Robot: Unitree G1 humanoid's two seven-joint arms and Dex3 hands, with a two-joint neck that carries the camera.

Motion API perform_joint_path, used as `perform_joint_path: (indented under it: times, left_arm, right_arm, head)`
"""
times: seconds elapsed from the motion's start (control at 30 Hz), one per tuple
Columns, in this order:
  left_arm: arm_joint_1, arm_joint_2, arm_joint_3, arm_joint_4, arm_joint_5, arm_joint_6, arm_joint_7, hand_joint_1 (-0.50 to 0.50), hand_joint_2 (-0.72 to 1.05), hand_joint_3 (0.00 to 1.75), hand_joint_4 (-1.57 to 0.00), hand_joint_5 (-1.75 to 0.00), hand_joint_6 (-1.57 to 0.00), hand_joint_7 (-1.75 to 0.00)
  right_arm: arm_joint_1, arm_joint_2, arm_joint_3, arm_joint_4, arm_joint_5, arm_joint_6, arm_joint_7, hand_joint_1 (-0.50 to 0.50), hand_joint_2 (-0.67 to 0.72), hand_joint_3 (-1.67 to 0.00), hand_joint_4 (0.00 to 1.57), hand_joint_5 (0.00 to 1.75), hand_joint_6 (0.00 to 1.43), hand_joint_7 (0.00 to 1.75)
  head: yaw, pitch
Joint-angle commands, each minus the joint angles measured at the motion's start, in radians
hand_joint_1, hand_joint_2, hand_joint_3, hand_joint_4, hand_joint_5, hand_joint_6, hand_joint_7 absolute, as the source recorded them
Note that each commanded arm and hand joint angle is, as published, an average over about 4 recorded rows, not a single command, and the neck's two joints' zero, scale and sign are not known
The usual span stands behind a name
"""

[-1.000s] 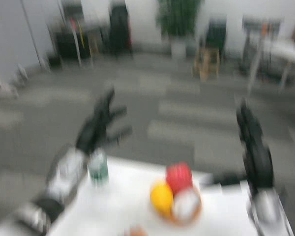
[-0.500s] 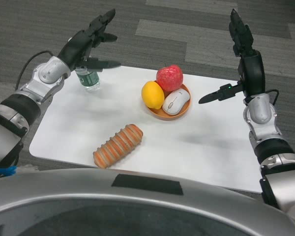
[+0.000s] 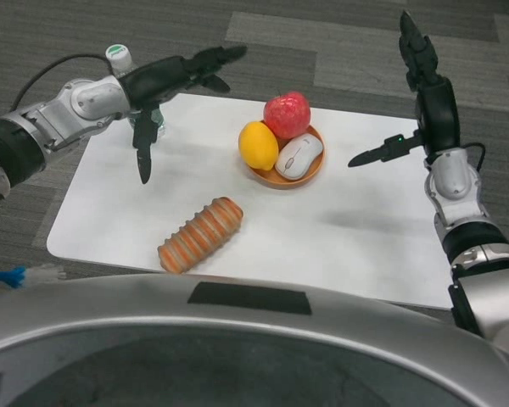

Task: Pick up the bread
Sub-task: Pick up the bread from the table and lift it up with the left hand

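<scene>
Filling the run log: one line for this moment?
bread: on table, untouched | left hand: open, above table | right hand: open, raised

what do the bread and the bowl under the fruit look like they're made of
Bread: probably a plastic or foam replica; its orange-brown ridges are very regular with a slight sheen. Bowl: smooth orange-brown, possibly plastic or glazed ceramic; the look leaves it open.
</scene>
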Motion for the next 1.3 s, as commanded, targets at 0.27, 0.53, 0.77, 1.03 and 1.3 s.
perform_joint_path:
  times: [0.27,0.53,0.77,1.03,1.3]
  left_arm:
    - [-0.234,0.036,-0.326,-0.099,0.18,0.024,-0.015,-0.23,-0.55,0.09,0.0,-0.92,0.0,0.0]
    - [-0.409,0.067,-0.56,-0.153,0.282,-0.036,0.083,-0.26,-0.55,0.09,0.0,-0.82,0.0,0.0]
    - [-0.388,0.067,-0.558,-0.123,0.147,-0.069,-0.012,-0.26,-0.55,0.09,0.0,-0.46,0.0,0.0]
    - [-0.318,0.076,-0.458,-0.201,-0.067,0.071,-0.162,-0.22,-0.46,0.04,0.0,-0.21,0.0,-0.07]
    - [-0.41,0.113,-0.608,-0.315,-0.397,0.348,-0.279,-0.02,-0.44,0.09,0.0,-0.05,0.0,-0.07]
  right_arm:
    - [-0.035,-0.02,0.052,0.06,0.013,0.003,-0.001,-0.21,-0.03,0.0,0.0,0.0,0.0,0.0]
    - [-0.041,-0.023,0.075,0.073,0.04,0.003,-0.005,-0.21,-0.03,0.0,0.0,0.0,0.0,0.0]
    - [-0.033,-0.015,0.073,0.067,0.056,0.003,-0.006,-0.21,-0.03,0.0,0.0,0.0,0.0,0.0]
    - [-0.011,-0.009,0.05,0.036,0.061,0.001,-0.006,-0.21,-0.03,0.0,0.0,0.0,0.0,0.0]
    - [-0.004,-0.009,0.043,0.033,0.063,0.002,-0.005,-0.21,-0.07,0.0,0.0,0.0,0.0,0.0]
  head:
    - [-0.002,-0.007]
    - [-0.021,0.005]
    - [-0.025,0.013]
    - [-0.049,0.018]
    - [-0.026,-0.005]
